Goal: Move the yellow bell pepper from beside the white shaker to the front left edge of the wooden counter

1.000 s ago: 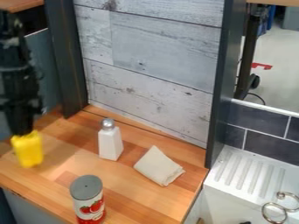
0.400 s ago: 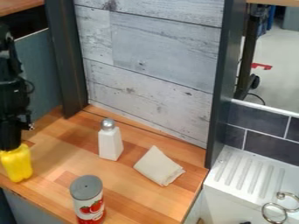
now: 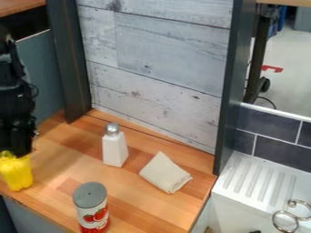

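Note:
The black gripper (image 3: 18,154) hangs down at the left edge, over the left part of the wooden counter. Directly under it is a yellow bell pepper (image 3: 16,174), upright near the counter's front left edge, its top partly covered by the gripper. A white shaker with a silver cap (image 3: 114,148) stands in the middle of the counter. To its right lies a folded cream cloth (image 3: 164,173). Nearer the front, a can with a grey lid and red fruit on its label (image 3: 92,207) stands upright.
A whitewashed plank panel (image 3: 158,59) rises behind the wooden counter (image 3: 142,207), between dark posts (image 3: 68,59). At the right are a white ridged drainboard (image 3: 258,179), dark wall tiles and metal rings (image 3: 285,220).
The gripper and the yellow bell pepper have moved left and toward the counter's front edge. Lately the pepper has barely shifted, while the gripper is slightly farther right over it, showing more yellow at the top.

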Robot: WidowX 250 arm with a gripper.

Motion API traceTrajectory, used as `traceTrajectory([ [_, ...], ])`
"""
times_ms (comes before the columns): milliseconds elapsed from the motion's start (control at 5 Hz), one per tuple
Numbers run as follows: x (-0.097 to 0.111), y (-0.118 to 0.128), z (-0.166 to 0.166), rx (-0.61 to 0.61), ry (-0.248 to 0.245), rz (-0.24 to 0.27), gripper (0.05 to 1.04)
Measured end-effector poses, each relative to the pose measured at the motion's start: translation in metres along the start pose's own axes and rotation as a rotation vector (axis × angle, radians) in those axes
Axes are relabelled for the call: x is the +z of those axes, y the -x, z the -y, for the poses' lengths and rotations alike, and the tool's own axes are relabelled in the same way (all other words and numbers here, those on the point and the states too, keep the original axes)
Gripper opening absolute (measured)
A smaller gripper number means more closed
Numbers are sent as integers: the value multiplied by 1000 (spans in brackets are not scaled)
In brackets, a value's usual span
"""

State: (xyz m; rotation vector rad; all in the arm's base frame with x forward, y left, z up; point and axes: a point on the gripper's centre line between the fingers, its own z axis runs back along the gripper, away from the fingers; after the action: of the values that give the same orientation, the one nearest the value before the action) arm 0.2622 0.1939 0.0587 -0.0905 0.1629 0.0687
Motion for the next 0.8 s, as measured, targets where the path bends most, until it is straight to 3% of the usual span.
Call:
traceTrajectory([
  [200,21,-3,15,-47,-1,27,922],
  [400,36,-9,28,-90,-23,60,1009],
  [600,54,-19,57,-178,-58,107,1004],
  [800,58,-18,77,-207,-70,88,1001],
])
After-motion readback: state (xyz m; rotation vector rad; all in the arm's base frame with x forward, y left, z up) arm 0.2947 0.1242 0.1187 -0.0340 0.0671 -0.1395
